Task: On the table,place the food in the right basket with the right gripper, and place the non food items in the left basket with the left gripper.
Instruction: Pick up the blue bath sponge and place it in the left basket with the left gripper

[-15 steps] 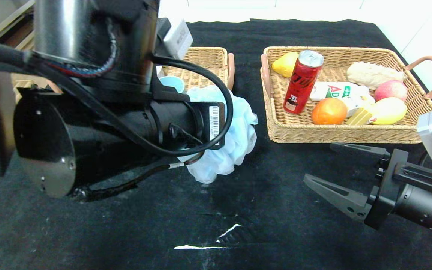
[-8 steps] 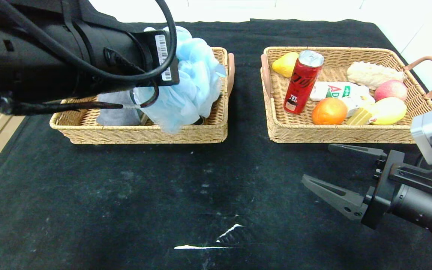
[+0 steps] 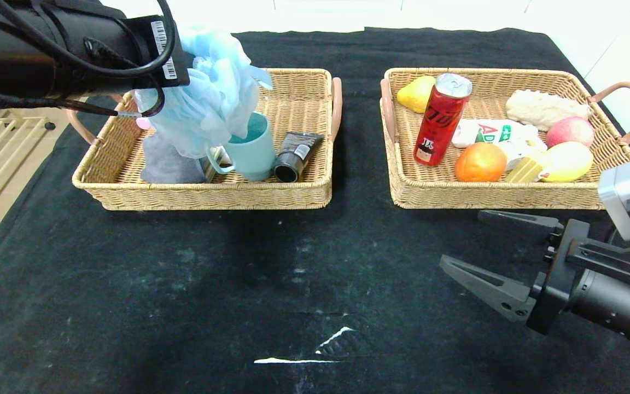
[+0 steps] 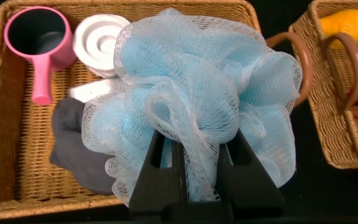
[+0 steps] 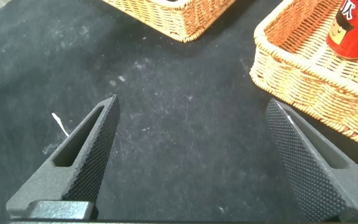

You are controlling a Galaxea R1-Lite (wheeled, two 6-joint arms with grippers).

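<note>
Starting nearest to us, we see our right gripper (image 3: 490,257) hovering low over the black cloth-covered table (image 3: 238,306), its two dark ribbed fingers (image 5: 82,158) spread wide with nothing between them — just in front of the right woven wicker basket (image 3: 501,197). That basket holds the food: a red drink can (image 3: 439,121) leaning against its near-left side, an orange fruit (image 3: 479,162), a yellow mango-like fruit (image 3: 566,161), a pink apple (image 3: 570,131), a white carton with green lettering (image 3: 490,133), a pale bread roll (image 3: 544,108) and a yellow pear (image 3: 416,93) at the far corner.

Across the gap, the left woven wicker basket (image 3: 211,196) contains a teal mug (image 3: 249,153), a black tube (image 3: 295,156) lying beside it, a grey cloth (image 3: 167,164), a pink scoop cup (image 4: 39,46) and a white round lid (image 4: 98,40).

Farther back and above that basket, our left gripper (image 4: 194,180) is clenched on the light-blue mesh bath sponge (image 3: 205,104) — the netting bunches out around the black jaws. The sponge hangs over the basket's left half, its lower folds draped just above the grey cloth and the mug's rim.
</note>
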